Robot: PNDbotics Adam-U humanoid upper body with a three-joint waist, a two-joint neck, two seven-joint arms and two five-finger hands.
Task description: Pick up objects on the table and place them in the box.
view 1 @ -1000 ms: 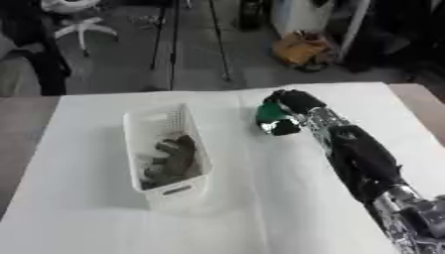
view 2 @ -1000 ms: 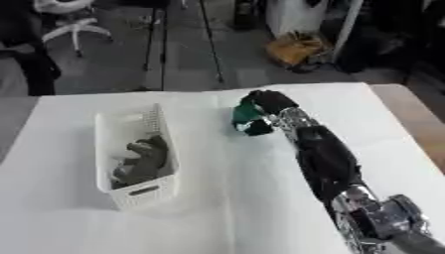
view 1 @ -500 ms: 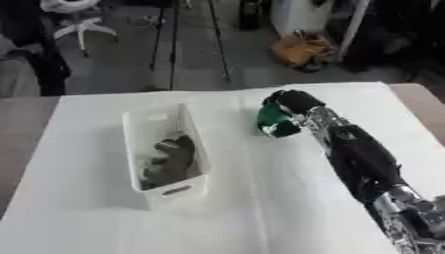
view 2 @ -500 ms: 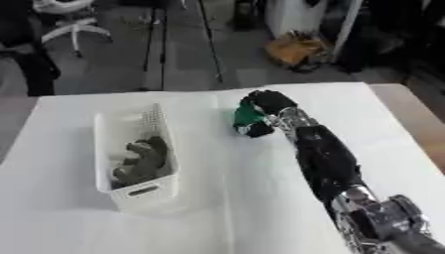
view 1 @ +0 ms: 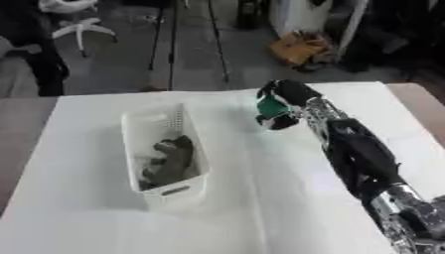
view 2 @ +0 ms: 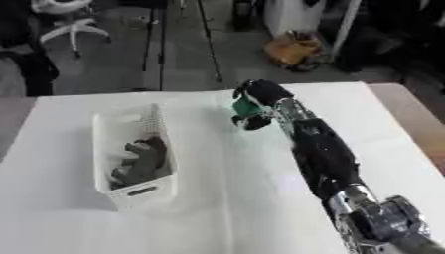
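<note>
1. Well out over the far middle of the white table (view 1: 78,218), the right hand (view 1: 287,96) has its fingers curled round a green object (view 1: 271,106), which shows between the fingers on the hand's left side.
2. To the left of the hand, apart from it, stands the white box (view 1: 148,130), its long side running near to far.
3. A grey toy animal lies in the box, toward its near end.
4. Only the right arm shows, stretching from the near right corner.
</note>
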